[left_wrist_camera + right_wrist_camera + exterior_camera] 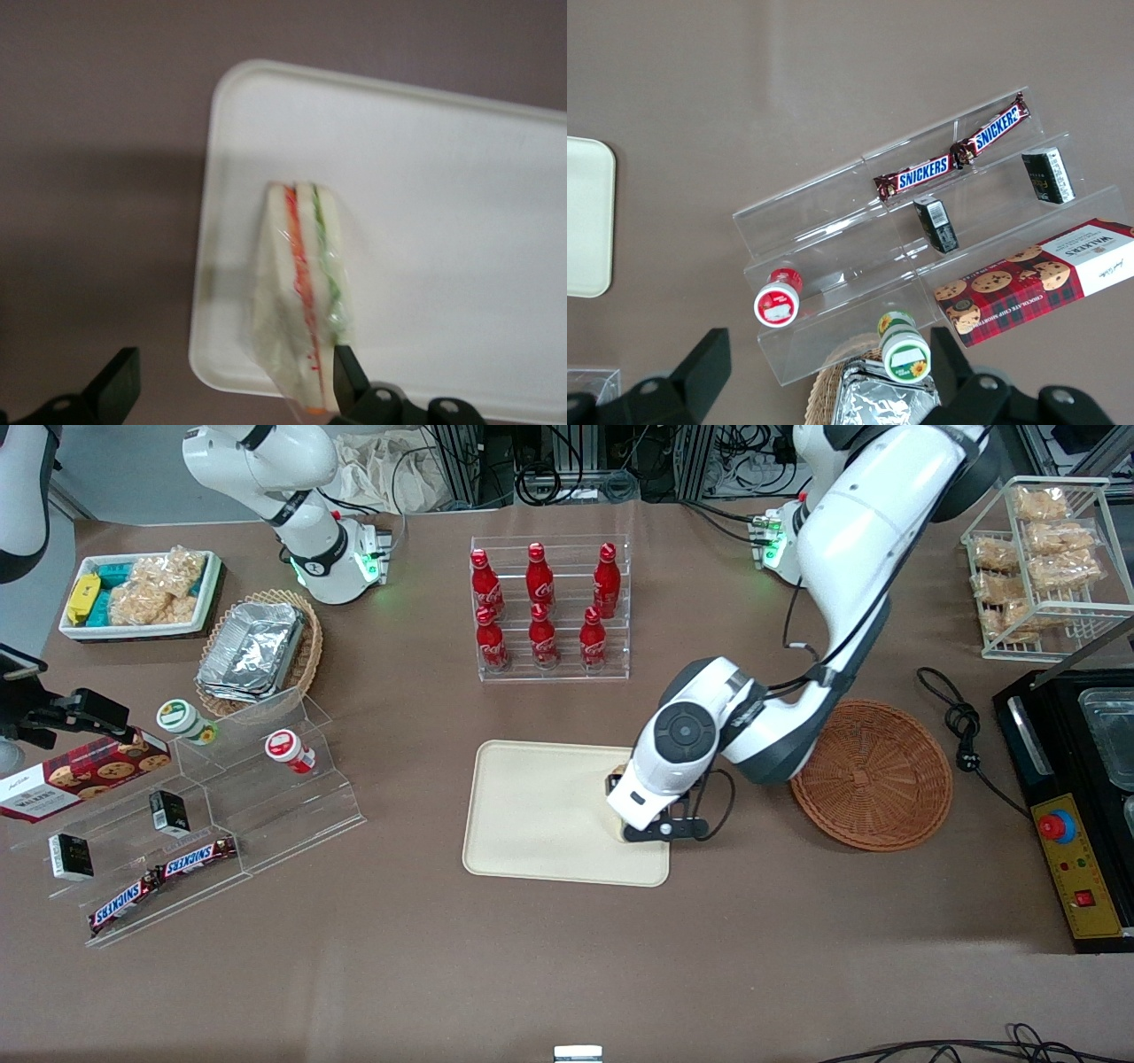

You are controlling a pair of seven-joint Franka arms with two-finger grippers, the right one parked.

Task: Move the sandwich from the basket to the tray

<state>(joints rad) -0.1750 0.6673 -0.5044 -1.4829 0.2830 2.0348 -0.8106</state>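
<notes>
Gripper [230,385] spread wide above the sandwich [301,292], which lies released on the tray [443,195].

Wrapped in thin clear film, the sandwich looks light, soft and easily crushed (the film probably slippery too); if it needs shifting, a gentle pinch across the two flat bread faces seems safest, not on the striped cut edge. It sits close to the tray's short rim, toward the basket [873,775], with one tip near the corner. Farther in, the tray is bare, and open brown counter [567,974] surrounds it, so withdrawing looks unobstructed.
</notes>
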